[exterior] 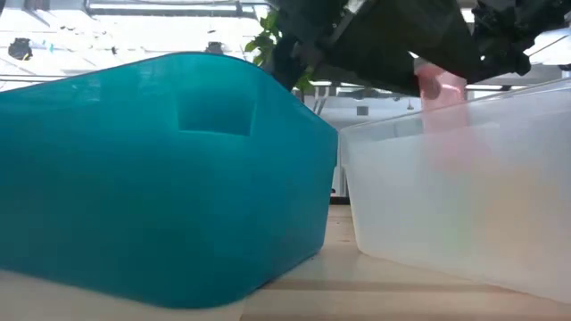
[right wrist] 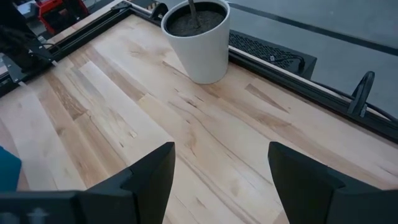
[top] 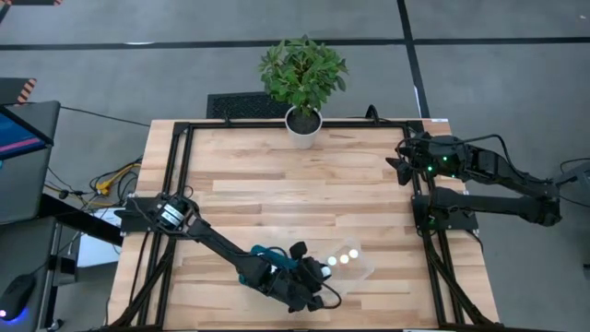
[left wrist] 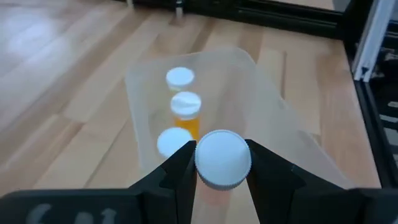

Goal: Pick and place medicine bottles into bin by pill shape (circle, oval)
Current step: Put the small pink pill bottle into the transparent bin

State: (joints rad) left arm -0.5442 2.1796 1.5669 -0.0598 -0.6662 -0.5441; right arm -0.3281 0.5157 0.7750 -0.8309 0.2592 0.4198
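Note:
My left gripper [left wrist: 222, 163] is shut on a medicine bottle with a round white cap [left wrist: 222, 158] and hangs over the near end of the clear bin [left wrist: 273, 124]. In the high view this gripper [top: 318, 271] is near the table's front edge. The low view shows the bottle's pinkish body [exterior: 442, 85] above the clear bin's [exterior: 455, 196] rim. Three more white-capped bottles [left wrist: 185, 106] stand in the clear bin, one showing an orange body. A teal bin [exterior: 161, 178] stands to the left of the clear one. My right gripper [right wrist: 221, 180] is open and empty at the table's far right [top: 403, 164]. My left gripper pinches the bottle between its two fingers, one on each side at the white cap [left wrist: 200, 163]. The fingers come from above, slanting down. The bottle is lifted clear, cap up, its pinkish body [exterior: 442, 85] hanging below the fingers over the clear bin.
A potted plant in a white pot [top: 302, 124] stands at the table's far edge, also in the right wrist view [right wrist: 198, 40]. A black frame [top: 180, 166] runs along the table's edges. Bare wood lies between the bins and the pot [top: 304, 184].

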